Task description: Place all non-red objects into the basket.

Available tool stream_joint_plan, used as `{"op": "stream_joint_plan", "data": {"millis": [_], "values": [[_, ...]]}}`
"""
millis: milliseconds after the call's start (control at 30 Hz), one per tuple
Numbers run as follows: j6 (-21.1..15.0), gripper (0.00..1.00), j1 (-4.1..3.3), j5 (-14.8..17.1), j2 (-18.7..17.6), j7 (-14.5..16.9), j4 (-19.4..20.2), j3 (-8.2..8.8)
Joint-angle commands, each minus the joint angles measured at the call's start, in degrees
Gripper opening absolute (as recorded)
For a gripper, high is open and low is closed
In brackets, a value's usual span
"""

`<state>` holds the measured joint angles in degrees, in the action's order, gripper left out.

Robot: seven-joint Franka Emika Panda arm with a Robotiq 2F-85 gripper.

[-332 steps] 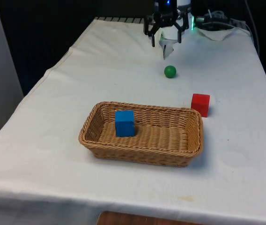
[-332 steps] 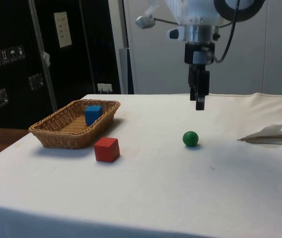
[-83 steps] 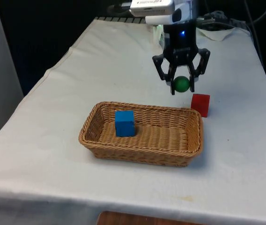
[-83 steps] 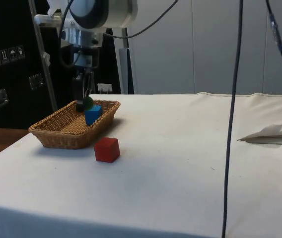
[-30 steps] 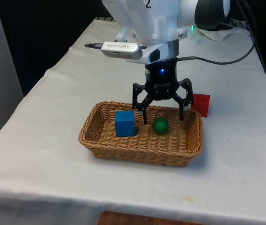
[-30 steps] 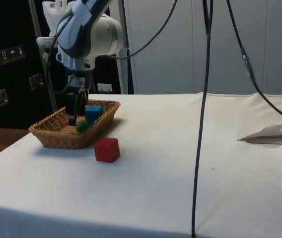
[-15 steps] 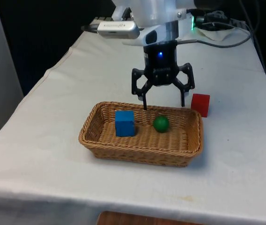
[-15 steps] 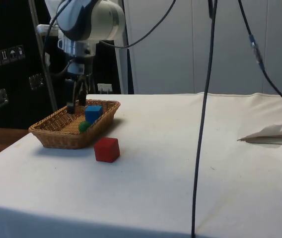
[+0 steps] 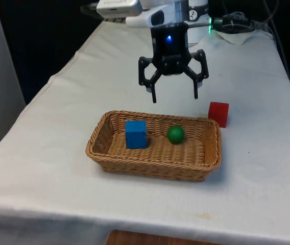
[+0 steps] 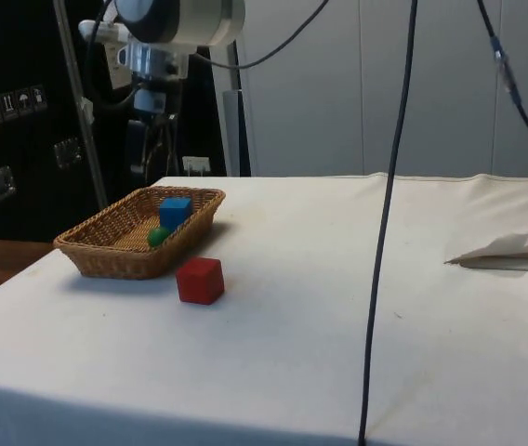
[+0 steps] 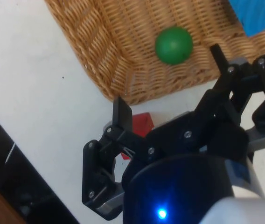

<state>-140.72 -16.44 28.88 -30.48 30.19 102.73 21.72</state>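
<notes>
A wicker basket (image 9: 206, 157) (image 10: 97, 256) (image 11: 104, 51) stands mid-table. Inside it lie a blue cube (image 9: 136, 133) (image 10: 175, 212) (image 11: 261, 16) and a green ball (image 9: 175, 134) (image 10: 158, 236) (image 11: 173, 45). A red cube (image 9: 218, 113) (image 10: 199, 280) (image 11: 140, 127) sits on the cloth just outside the basket, at the front view's right. My gripper (image 9: 174, 95) (image 10: 145, 167) (image 11: 167, 79) hangs open and empty well above the basket's far rim, above the ball.
Crumpled white paper (image 10: 510, 251) (image 9: 237, 34) lies on the table at the robot's end. Black cables (image 10: 389, 186) hang down in the side view.
The gripper dropped the green ball into the basket earlier; over the last second it has risen and drawn back toward the robot's end, open and empty. The ball stays put.
</notes>
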Motion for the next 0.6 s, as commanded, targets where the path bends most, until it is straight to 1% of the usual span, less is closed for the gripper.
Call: {"op": "stream_joint_plan", "data": {"millis": [0,133,167,200,467,500,533,567], "values": [[0.40,1.00,-0.52,-0.86,0.86,-0.86,0.69,0.74],[0.92,1.00,-0.63,-1.03,2.52,-0.86,1.66,1.26],[0.57,1.00,-0.17,-0.11,2.06,0.00,1.26,0.69],[1.03,1.00,-0.63,-1.03,2.86,-0.86,1.83,1.38],[2.35,1.00,-0.80,-1.49,6.25,-0.92,3.50,2.52],[2.23,1.00,-0.34,-0.52,5.90,-0.06,3.09,1.95],[2.52,1.00,-0.80,-1.60,6.65,-0.97,3.67,2.64],[2.69,1.00,-0.80,-1.83,7.39,-0.97,4.13,2.81]]}}
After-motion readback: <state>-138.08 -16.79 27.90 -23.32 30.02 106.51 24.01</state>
